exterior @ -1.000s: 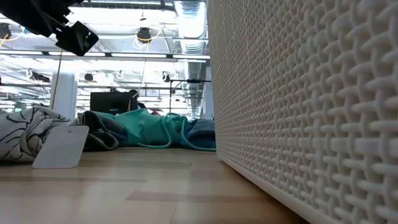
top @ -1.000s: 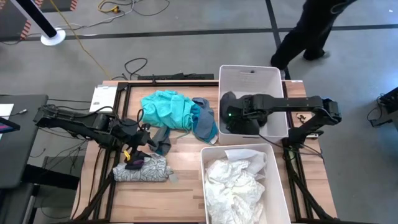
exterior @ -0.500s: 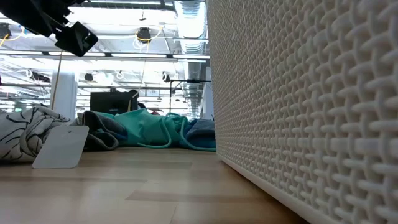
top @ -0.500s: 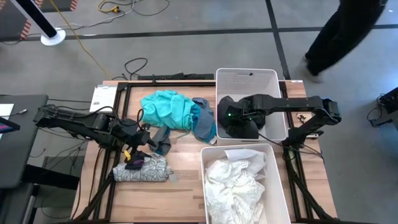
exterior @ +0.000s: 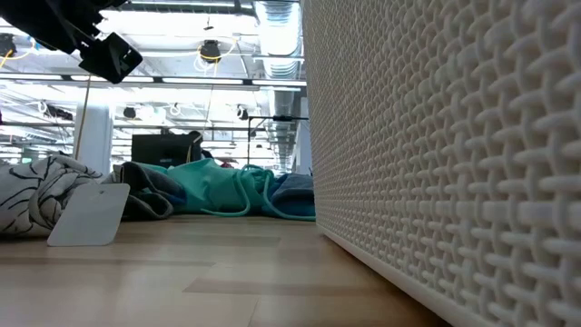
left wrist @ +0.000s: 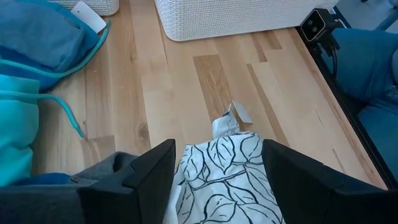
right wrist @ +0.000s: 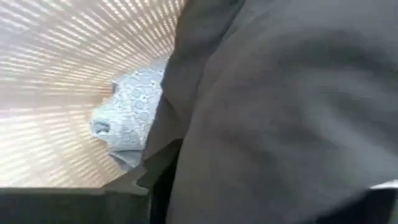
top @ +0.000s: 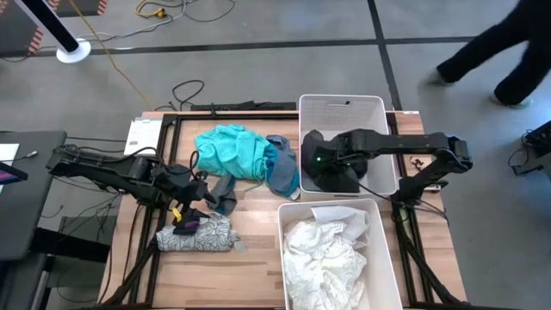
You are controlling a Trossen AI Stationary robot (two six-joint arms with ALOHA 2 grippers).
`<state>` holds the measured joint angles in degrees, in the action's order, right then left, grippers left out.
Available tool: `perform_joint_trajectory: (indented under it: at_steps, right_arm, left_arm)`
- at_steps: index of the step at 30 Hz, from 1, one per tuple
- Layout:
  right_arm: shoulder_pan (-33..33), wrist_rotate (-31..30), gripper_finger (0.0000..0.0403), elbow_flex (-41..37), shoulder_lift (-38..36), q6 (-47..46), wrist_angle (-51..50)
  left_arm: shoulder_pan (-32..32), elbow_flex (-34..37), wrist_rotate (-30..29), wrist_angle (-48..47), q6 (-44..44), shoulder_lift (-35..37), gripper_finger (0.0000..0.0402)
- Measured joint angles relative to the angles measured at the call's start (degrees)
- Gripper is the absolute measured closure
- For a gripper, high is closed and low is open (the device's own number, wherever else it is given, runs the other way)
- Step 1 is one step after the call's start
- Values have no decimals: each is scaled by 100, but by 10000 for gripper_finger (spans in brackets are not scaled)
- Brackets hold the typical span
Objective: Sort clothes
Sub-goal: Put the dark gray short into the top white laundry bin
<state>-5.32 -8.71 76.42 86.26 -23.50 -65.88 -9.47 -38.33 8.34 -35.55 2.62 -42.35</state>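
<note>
A white leaf-print garment point(top: 196, 234) lies at the near left of the table, with a teal one point(top: 231, 151), a blue one point(top: 280, 164) and a dark grey one point(top: 222, 194) heaped behind it. My left gripper point(left wrist: 217, 162) hangs open above the leaf-print garment point(left wrist: 224, 180), one finger to each side and clear of it. My right gripper point(top: 317, 162) reaches down into the far white bin point(top: 344, 108), over a dark garment point(right wrist: 280, 112) that lies in the bin beside a pale patterned piece point(right wrist: 127, 118).
A second white bin point(top: 288, 258) at the near right holds white clothes point(top: 327, 254); its woven wall point(exterior: 436, 163) fills the right of the low view. Bare wood lies between the leaf-print garment and this bin. A person walks on the floor beyond the table's far right.
The dark garment still lies on the far bin's floor under my right gripper. The far bin has shifted a little toward the table's left. The person behind the table has walked off to the right.
</note>
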Motion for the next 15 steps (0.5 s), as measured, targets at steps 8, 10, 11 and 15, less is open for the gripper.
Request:
perform_joint_trajectory:
  at_steps: [8,10,11,15]
  right_arm:
    - [367,-193,168,652,-87,2,-196]
    - [389,-389,168,791,-87,-62,-517]
    - [388,-465,168,865,-87,-128,-692]
    - [403,-554,168,1071,-130,-260,-886]
  left_arm:
    - [0,-2,-6,-8,2,-2,166]
    - [0,-2,-59,-10,3,-2,166]
    - [0,-2,-71,-8,4,-2,166]
    - [0,-2,-87,-10,4,-2,166]
